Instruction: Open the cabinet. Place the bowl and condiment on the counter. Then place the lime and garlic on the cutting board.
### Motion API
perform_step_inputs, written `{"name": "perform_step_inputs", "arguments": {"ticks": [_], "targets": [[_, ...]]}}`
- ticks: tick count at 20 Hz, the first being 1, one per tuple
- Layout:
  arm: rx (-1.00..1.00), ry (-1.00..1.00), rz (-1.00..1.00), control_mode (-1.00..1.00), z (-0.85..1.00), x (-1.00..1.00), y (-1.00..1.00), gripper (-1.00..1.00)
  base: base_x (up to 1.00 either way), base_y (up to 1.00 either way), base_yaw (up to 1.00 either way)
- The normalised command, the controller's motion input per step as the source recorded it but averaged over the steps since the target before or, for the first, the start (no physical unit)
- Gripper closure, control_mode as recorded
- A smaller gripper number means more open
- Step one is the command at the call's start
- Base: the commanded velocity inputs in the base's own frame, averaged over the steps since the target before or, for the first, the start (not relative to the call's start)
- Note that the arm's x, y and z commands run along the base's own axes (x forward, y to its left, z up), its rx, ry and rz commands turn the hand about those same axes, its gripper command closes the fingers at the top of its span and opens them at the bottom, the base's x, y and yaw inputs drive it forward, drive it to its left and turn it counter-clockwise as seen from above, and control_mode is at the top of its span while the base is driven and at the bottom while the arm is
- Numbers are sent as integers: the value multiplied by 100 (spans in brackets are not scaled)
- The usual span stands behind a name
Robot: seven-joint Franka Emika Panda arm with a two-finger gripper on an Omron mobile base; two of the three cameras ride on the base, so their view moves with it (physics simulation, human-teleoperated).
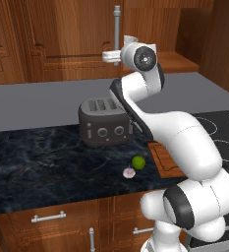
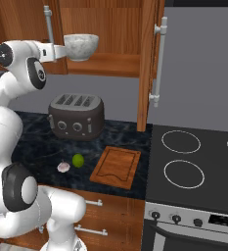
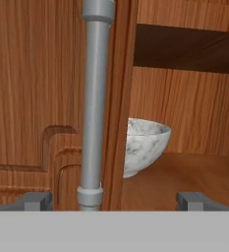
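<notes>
The cabinet's [image 2: 105, 29] right door [image 2: 147, 63] stands swung open; the left door [image 3: 32, 98] looks closed. The marbled bowl [image 2: 80, 46] [image 3: 145, 142] sits on the cabinet shelf, half hidden behind the left door's edge in the hand view. My gripper [image 3: 113, 202] [image 2: 59, 51] [image 1: 109, 56] is open right at the left door's silver handle [image 3: 94, 98], whose lower end lies between the fingers, nearer the left one. The lime [image 1: 138, 162] [image 2: 78, 160] and garlic [image 1: 128, 173] [image 2: 63, 167] lie on the dark counter [image 1: 47, 162], just left of the cutting board [image 2: 116, 166]. The condiment is hidden.
A dark toaster [image 1: 105, 123] [image 2: 76, 116] stands on the counter below the cabinet. A black stovetop [image 2: 198, 162] lies right of the board. The open door's handle [image 2: 159, 63] hangs over the stove's edge. Lower drawers [image 1: 47, 216] run under the counter.
</notes>
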Motion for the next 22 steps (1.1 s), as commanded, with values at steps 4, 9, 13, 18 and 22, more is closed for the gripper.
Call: {"name": "perform_step_inputs", "arguments": {"ticks": [4, 9, 13, 18, 22], "targets": [[0, 2, -1, -100, 12, 25, 1, -100, 0, 0, 0], [0, 0, -1, -100, 16, 17, 5, -100, 0, 0, 0], [0, 0, 0, -100, 10, 16, 7, -100, 0, 0, 0], [0, 0, 0, -100, 1, 20, 3, -100, 0, 0, 0], [0, 0, 0, -100, 0, 23, 5, -100, 0, 0, 0]]}}
